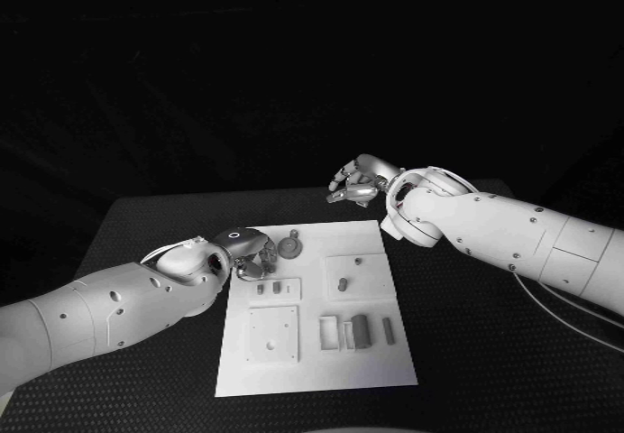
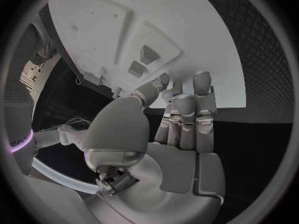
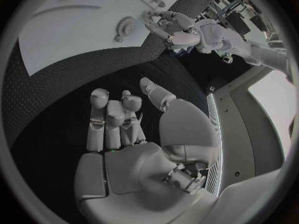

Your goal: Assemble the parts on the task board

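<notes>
Left silver hand (image 1: 247, 257), fingers curled and holding nothing, at far left corner of white rectangular task board (image 1: 377, 361); lower slowly onto round grey keyed part (image 1: 289, 244); right silver hand (image 1: 353, 185) likewise curled, idle beyond far edge.

Two white rounded arms dotted with small screws, silver jointed left hand (image 1: 250, 255), right hand (image 1: 355, 183)

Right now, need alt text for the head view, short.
A white rectangular task board lies on a black textured table between two white robot arms. The silver left hand is at the board's far-left part beside a small round grey part; the silver right hand hovers beyond the board's far edge, holding nothing.
</notes>
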{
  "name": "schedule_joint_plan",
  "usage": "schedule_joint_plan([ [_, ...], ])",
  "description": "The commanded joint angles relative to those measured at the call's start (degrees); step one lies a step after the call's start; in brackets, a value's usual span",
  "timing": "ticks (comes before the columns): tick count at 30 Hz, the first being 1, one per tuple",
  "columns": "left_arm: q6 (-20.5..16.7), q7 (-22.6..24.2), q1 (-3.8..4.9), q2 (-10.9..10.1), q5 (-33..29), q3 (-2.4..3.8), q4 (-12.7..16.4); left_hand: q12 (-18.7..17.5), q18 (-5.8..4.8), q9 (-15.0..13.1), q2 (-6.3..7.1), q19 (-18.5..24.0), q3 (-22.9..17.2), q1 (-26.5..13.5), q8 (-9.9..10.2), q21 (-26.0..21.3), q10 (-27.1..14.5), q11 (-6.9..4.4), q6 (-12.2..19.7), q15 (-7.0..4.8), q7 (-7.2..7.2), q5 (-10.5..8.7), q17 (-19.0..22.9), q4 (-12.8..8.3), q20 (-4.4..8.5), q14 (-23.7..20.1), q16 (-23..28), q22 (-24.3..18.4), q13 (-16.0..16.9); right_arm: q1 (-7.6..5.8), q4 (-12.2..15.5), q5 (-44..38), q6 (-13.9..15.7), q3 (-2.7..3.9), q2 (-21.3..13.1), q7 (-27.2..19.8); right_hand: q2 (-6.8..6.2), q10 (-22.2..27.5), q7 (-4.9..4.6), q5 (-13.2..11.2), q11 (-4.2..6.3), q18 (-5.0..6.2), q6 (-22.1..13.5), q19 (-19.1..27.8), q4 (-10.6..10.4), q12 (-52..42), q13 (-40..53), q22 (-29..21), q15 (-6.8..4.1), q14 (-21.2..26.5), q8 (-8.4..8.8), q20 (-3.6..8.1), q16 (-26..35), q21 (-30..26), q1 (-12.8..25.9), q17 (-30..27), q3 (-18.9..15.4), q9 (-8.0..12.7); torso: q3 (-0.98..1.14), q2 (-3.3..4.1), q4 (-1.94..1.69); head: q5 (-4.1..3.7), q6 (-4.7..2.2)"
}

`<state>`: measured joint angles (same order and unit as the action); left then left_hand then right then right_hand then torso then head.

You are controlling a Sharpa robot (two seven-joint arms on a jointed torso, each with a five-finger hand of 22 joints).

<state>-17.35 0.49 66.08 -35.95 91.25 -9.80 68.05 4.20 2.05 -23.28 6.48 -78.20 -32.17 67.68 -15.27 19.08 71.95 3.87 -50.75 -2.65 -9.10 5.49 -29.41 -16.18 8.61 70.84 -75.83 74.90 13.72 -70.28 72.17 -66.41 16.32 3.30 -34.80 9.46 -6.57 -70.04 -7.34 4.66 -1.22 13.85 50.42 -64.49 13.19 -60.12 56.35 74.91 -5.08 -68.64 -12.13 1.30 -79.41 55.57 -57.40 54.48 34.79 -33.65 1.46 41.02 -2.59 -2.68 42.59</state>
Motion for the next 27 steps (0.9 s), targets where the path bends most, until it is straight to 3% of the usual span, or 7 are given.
schedule_joint_plan([
  [1,-0.4,-0.2,0.01,0.1,-0.4,0.02,0.1,-0.3,4.47,0.2,0.51,-0.2,0.3,0.0,0.5,-0.3,-0.4,-0.11,1.0,-0.12,0.02,0.05,-0.1,0.0,-0.17,-0.4,0.1,0.9,0.1,0.02,0.0,-0.1,-0.6,0.02,0.0,-0.4,0.04,0.3,-0.4,-0.1,0.07,1.15,-0.1,-0.1,-0.4,-0.3,0.1,0.7,0.12,-0.4,0.3,0.49,0.2,-0.1,0.5,0.1,0.1,-0.1,-0.02,0.0,0.0,0.03,0.01],
  [5,-0.1,-0.5,0.01,0.0,-0.4,0.02,0.1,-0.3,4.49,0.2,0.48,-0.2,0.3,0.0,0.6,-0.3,-0.4,-0.12,1.4,-0.13,0.03,0.12,-0.1,0.0,-0.18,-0.5,0.1,0.9,0.1,0.02,0.0,-0.1,-0.6,0.02,0.1,-0.4,0.04,0.3,-0.4,-0.1,0.07,1.15,-0.1,-0.1,-0.4,-0.3,0.1,0.7,0.12,-0.4,0.31,0.49,0.2,-0.1,0.5,0.1,0.1,-0.1,0.01,0.0,0.02,0.07,-0.05],
  [10,0.1,-0.6,0.01,-0.1,-0.4,0.02,0.0,-0.3,4.51,0.1,0.37,-0.2,0.1,0.2,0.5,-0.5,-0.5,-0.07,1.5,-0.07,-0.21,1.72,-0.1,0.1,-0.24,-0.5,0.1,0.9,0.2,0.02,0.0,-0.1,-0.6,0.02,0.0,-0.4,0.04,0.3,-0.4,-0.1,0.07,1.15,-0.1,-0.1,-0.4,-0.3,0.1,0.7,0.12,-0.4,0.31,0.49,0.2,-0.1,0.5,0.1,0.1,-0.1,0.0,0.0,0.0,0.0,-0.05],
  [27,-0.5,-0.9,-0.01,-1.1,-0.5,0.03,0.6,-0.2,4.59,-0.1,0.79,-0.2,0.5,0.3,0.3,-0.6,-0.7,0.01,1.8,0.01,-0.55,1.77,-0.1,-0.2,-0.29,-0.6,0.0,1.0,0.4,0.07,0.0,-0.1,-0.6,0.02,0.0,-0.4,0.03,0.3,-0.4,-0.1,0.07,1.15,-0.1,0.0,-0.4,-0.3,0.1,0.7,0.12,-0.4,0.32,0.49,0.2,-0.1,0.5,0.1,0.1,-0.1,0.07,0.01,0.01,0.04,-0.24],
])
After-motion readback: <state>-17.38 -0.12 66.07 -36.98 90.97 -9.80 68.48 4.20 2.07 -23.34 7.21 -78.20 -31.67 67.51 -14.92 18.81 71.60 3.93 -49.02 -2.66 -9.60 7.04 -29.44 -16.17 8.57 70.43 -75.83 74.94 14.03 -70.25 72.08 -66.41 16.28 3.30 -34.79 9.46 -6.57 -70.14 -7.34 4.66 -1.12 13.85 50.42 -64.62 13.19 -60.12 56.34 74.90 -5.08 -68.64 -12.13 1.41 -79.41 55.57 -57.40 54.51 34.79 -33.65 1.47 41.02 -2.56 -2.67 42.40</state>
